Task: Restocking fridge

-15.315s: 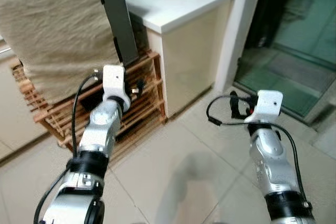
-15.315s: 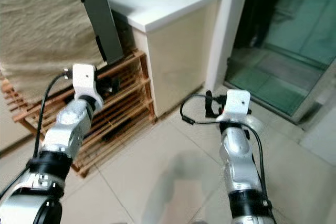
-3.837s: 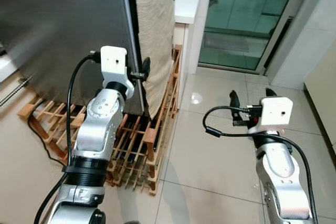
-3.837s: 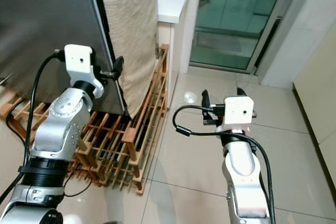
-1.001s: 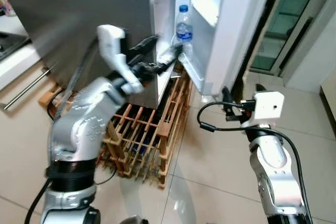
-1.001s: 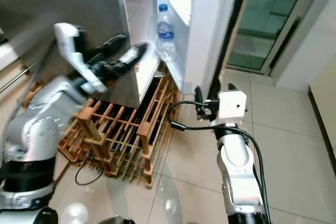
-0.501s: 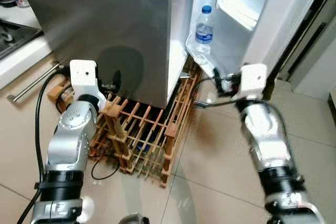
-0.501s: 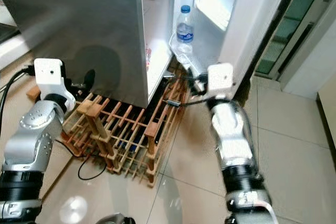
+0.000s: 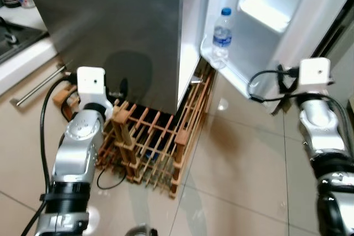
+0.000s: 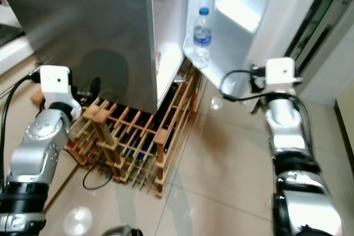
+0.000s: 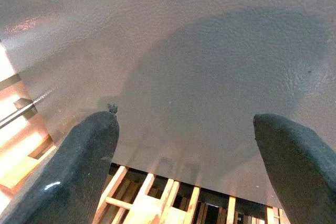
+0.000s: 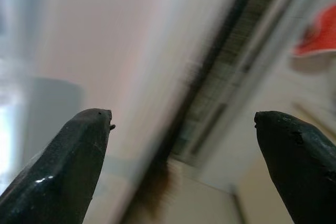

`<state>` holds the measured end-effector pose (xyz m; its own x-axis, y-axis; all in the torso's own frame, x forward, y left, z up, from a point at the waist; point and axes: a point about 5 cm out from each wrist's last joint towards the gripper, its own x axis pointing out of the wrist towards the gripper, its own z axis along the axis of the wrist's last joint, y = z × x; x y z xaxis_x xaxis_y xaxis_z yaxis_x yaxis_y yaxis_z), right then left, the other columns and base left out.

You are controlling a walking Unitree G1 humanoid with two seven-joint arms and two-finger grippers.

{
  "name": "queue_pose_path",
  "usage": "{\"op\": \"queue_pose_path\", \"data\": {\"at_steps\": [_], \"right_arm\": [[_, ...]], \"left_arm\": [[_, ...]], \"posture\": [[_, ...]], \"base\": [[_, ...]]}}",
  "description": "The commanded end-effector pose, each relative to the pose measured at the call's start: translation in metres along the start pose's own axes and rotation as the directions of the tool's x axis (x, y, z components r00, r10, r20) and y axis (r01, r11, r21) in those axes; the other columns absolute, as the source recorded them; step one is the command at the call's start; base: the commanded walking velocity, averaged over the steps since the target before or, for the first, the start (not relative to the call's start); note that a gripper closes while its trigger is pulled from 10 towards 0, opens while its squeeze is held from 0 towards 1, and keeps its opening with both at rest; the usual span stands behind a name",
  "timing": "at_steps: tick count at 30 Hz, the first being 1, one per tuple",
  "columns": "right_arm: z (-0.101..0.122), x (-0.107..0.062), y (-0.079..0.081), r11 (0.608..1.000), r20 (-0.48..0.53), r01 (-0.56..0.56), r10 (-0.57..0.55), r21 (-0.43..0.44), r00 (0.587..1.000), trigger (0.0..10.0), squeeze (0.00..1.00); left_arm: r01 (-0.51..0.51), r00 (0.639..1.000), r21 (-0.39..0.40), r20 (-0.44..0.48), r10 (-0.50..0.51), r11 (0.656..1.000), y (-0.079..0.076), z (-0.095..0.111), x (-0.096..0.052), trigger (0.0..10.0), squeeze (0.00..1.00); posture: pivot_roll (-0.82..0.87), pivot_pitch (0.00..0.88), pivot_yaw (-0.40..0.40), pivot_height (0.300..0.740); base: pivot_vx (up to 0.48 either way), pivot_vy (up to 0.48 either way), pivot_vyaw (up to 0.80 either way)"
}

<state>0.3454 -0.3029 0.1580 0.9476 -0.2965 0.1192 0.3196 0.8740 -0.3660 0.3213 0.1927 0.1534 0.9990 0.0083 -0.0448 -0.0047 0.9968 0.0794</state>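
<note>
Standing before the fridge [image 9: 121, 20], we are facing its grey side while the fridge door [image 10: 260, 20] is swinging wide, giving access to the shelves. Below it, the wooden rack [image 9: 152, 145] is sitting on the floor tiles. Our left pincer [image 11: 184, 145] is hovering released beside the grey wall, and our right pincer [image 12: 181, 145] is spread empty near the door's edge (probably pushing it further open). A water bottle [image 9: 222, 36] is standing upright in the door shelf.
</note>
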Motion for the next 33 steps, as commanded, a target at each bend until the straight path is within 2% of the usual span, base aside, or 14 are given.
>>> {"op": "queue_pose_path", "data": {"at_steps": [1, 2, 3, 4, 6, 8, 9, 13, 17, 20, 24, 28, 29, 33], "right_arm": [[-0.001, 0.0, -0.012, 0.999, 0.0, 0.045, -0.045, -0.017, 0.999, 10.0, 0.0], [-0.005, -0.001, -0.023, 0.996, -0.011, 0.078, -0.079, -0.04, 0.997, 10.0, 0.0], [-0.01, -0.005, -0.051, 0.977, -0.012, 0.172, -0.175, -0.123, 0.984, 10.0, 0.0], [-0.011, -0.007, -0.059, 0.967, -0.005, 0.2, -0.203, -0.155, 0.979, 10.0, 0.0], [-0.011, -0.009, -0.067, 0.951, 0.013, 0.237, -0.239, -0.2, 0.971, 10.0, 0.0], [-0.009, -0.01, -0.063, 0.952, 0.037, 0.23, -0.227, -0.205, 0.973, 10.0, 0.0], [-0.007, -0.011, -0.042, 0.973, 0.066, 0.172, -0.163, -0.157, 0.984, 10.0, 0.0], [-0.003, -0.016, 0.006, 0.997, 0.094, 0.035, -0.043, 0.075, 0.995, 10.0, 0.0], [0.007, -0.031, 0.064, 0.95, 0.123, -0.117, 0.085, 0.29, 0.989, 10.0, 0.0], [0.018, -0.046, 0.103, 0.899, 0.16, -0.252, 0.207, 0.358, 0.965, 10.0, 0.0], [0.025, -0.053, 0.125, 0.868, 0.181, -0.335, 0.286, 0.367, 0.941, 10.0, 0.0], [0.026, -0.052, 0.126, 0.858, 0.183, -0.355, 0.307, 0.37, 0.934, 10.0, 0.0], [0.028, -0.051, 0.126, 0.853, 0.181, -0.369, 0.324, 0.369, 0.929, 10.0, 0.0], [0.031, -0.05, 0.129, 0.842, 0.174, -0.394, 0.354, 0.369, 0.919, 10.0, 0.0]], "left_arm": [[-0.001, 1.0, 0.002, -0.007, 0.001, 1.0, -0.001, -0.002, 0.0, 10.0, 0.0], [0.001, 1.0, 0.0, -0.007, -0.001, 1.0, -0.001, -0.003, 0.0, 10.0, 0.0], [0.006, 1.0, -0.005, -0.012, -0.006, 1.0, -0.003, -0.004, -0.001, 10.0, 0.0], [0.007, 1.0, -0.006, -0.014, -0.008, 1.0, -0.003, -0.005, -0.001, 10.0, 0.0], [0.01, 1.0, -0.008, -0.015, -0.01, 1.0, -0.003, -0.005, -0.001, 10.0, 0.0], [0.013, 1.0, -0.009, -0.013, -0.014, 1.0, -0.004, -0.004, -0.001, 10.0, 0.0], [0.021, 1.0, -0.011, 0.0, -0.021, 1.0, -0.005, -0.003, -0.001, 10.0, 0.0], [0.022, 0.999, -0.017, 0.027, -0.021, 1.0, -0.005, 0.0, -0.001, 10.0, 0.0], [-0.052, 0.993, -0.058, 0.104, 0.058, 0.997, 0.003, 0.009, -0.003, 10.0, 0.0], [-0.134, 0.973, -0.134, 0.171, 0.156, 0.982, 0.015, 0.016, -0.011, 10.0, 0.0], [-0.171, 0.957, -0.103, 0.22, 0.19, 0.98, 0.014, 0.024, -0.019, 10.0, 0.0], [-0.246, 0.942, -0.025, 0.23, 0.245, 0.969, 0.018, 0.026, -0.023, 10.0, 0.0], [-0.318, 0.927, 0.039, 0.223, 0.302, 0.947, 0.024, 0.027, -0.026, 10.0, 0.0], [-0.328, 0.921, 0.061, 0.241, 0.305, 0.943, 0.021, 0.032, -0.027, 10.0, 0.0]], "posture": [[0.03, 0.0, -0.007, 0.74], [0.03, 0.0, -0.008, 0.74], [0.02, 0.0, -0.005, 0.74], [0.02, 0.0, -0.005, 0.74], [0.02, 0.0, -0.003, 0.74], [0.02, 0.0, -0.003, 0.74], [0.02, 0.0, -0.003, 0.74], [0.02, 0.0, -0.004, 0.74], [0.03, 0.0, -0.008, 0.74], [0.03, 0.0, -0.012, 0.74], [0.04, 0.0, -0.02, 0.74], [0.04, 0.0, -0.023, 0.74], [0.04, 0.0, -0.027, 0.74], [0.06, 0.0, -0.031, 0.74]], "base": [[0.0, 0.0, 0.0], [0.0, 0.0, 0.0], [0.0, 0.0, 0.0], [0.0, 0.0, 0.0], [0.0, 0.0, 0.0], [0.0, 0.0, 0.0], [0.0, 0.0, 0.0], [0.0, 0.0, 0.0], [0.0, 0.0, 0.0], [0.0, -0.136, 0.0], [0.0, -0.444, 0.54], [0.0, -0.454, 0.66], [0.0, -0.454, 0.59], [0.0, -0.456, 0.58]]}}
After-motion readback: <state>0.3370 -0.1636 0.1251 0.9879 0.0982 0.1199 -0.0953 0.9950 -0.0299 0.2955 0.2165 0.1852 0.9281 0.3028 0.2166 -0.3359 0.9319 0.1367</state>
